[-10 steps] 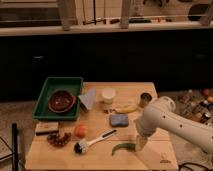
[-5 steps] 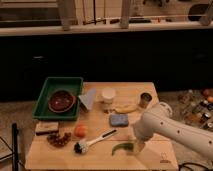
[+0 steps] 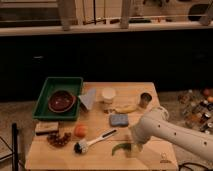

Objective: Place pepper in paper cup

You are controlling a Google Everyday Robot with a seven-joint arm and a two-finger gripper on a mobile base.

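On the table [image 3: 131, 93], the gripper [image 3: 134, 146] has been lowered beside the pepper [image 3: 119, 148] (its state cannot be told); grasping is judged next.

No text, label, brand or number could be read anywhere in the view. A small dark mark [image 3: 162, 161] stood on the counter [image 3: 150, 92] near its front right corner, but it was too small to make out as letters or a sign. The paper cup [image 3: 108, 95] showed a plain cream side. The gripper [image 3: 133, 148] was low over the front of the counter, just beside the pepper [image 3: 120, 148], and carried no legible marking.
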